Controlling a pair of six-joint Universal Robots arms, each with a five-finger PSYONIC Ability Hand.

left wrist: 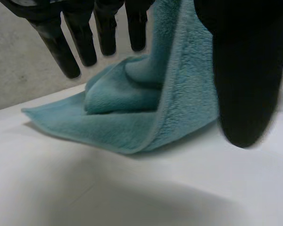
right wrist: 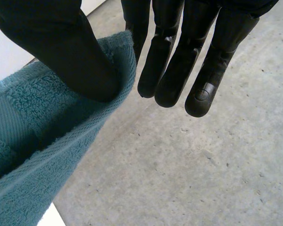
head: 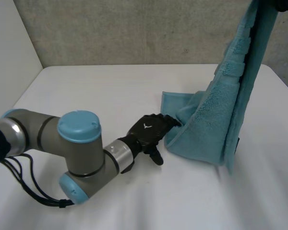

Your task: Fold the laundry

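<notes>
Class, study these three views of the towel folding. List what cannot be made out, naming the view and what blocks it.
1. Table under the towel: left wrist view, the towel itself covers it.
2. Right hand: head view, cut off by the upper edge.
3. The towel's held corner: right wrist view, behind the right hand's thumb.
4. Table behind the hanging towel: head view, hidden by it.

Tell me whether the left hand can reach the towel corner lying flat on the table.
Probably yes. The left hand is open beside the towel on the table, and that corner lies just past its fingertips, nothing between. The right hand pinches the top edge, well clear.
</notes>
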